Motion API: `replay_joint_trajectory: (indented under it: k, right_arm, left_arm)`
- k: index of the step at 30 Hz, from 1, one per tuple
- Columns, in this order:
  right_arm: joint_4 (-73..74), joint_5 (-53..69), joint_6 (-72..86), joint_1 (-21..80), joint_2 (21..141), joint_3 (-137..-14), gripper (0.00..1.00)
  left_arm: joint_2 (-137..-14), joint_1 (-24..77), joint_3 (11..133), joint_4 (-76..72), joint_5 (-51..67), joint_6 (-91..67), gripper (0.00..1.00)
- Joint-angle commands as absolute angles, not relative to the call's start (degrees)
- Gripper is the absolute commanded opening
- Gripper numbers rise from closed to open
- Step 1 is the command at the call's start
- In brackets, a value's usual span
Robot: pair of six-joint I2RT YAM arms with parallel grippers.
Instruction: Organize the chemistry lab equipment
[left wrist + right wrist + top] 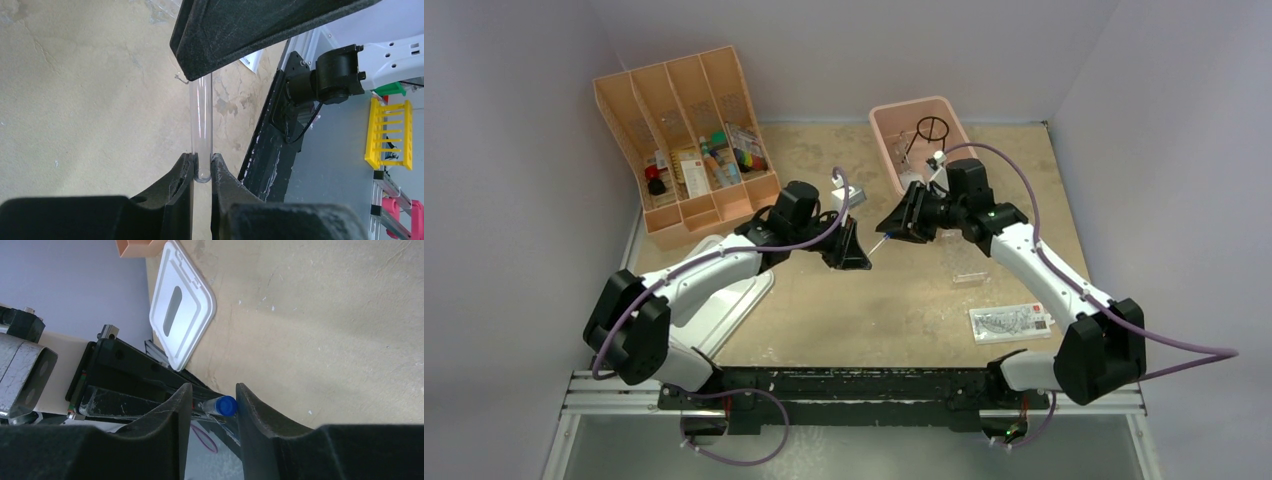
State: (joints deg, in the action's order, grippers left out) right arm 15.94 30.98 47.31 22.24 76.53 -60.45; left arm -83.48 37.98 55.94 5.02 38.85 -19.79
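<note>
Looks mid-handover: grips clear tube [201, 115] tight in left claw [202, 172], blue cap [228, 405] loose inside half-open right claw [214, 391]; needs right closing next.

- Left arm [714, 270] and right arm [1034, 255]: white shells between chunky black joints.
- Purple cables [1230, 352] loop loosely along both arms from the black base rail [844, 385].
- Left gripper [202, 167] and right gripper [212, 400]: matte black, tapered, dust-scuffed fingers.

A clear tube [201, 125] is seen between the black fingers [177, 187] of the left gripper [202, 160]. A blue cap [228, 405] is shown between the right gripper's [214, 391] black fingers [172, 420], with a white lid [182, 305] beyond them.
</note>
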Motion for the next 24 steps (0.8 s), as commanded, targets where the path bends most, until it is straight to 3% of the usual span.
replay_joint_trajectory:
  k: [1, 9, 16, 17, 21, 24]
  right_arm:
    - [13.47, 36.75, 45.53, 21.86, 73.31, -59.52, 0.37]
    - [3.53, 44.80, 45.18, 21.46, 71.15, -55.54, 0.29]
    - [4.93, 43.78, 43.39, 20.95, 71.28, -56.25, 0.14]
    - [5.98, 42.79, 42.61, 20.84, 71.16, -56.65, 0.13]
    - [16.51, 30.82, 35.88, 20.28, 70.69, -60.47, 0.13]
    - [26.64, 12.85, 29.97, 20.19, 70.14, -63.23, 0.12]
  left_arm:
    - [-80.92, 38.03, 58.12, 4.90, 40.89, -17.55, 0.00]
    - [-80.59, 37.74, 58.25, 5.08, 42.27, -17.14, 0.00]
    - [-80.33, 37.55, 58.48, 5.29, 41.53, -17.35, 0.00]
    - [-80.33, 37.49, 58.55, 5.24, 40.52, -17.83, 0.05]
    - [-80.18, 37.12, 58.28, 4.05, 33.01, -21.08, 0.49]
    - [-79.74, 36.43, 57.18, 2.20, 27.90, -23.40, 0.60]
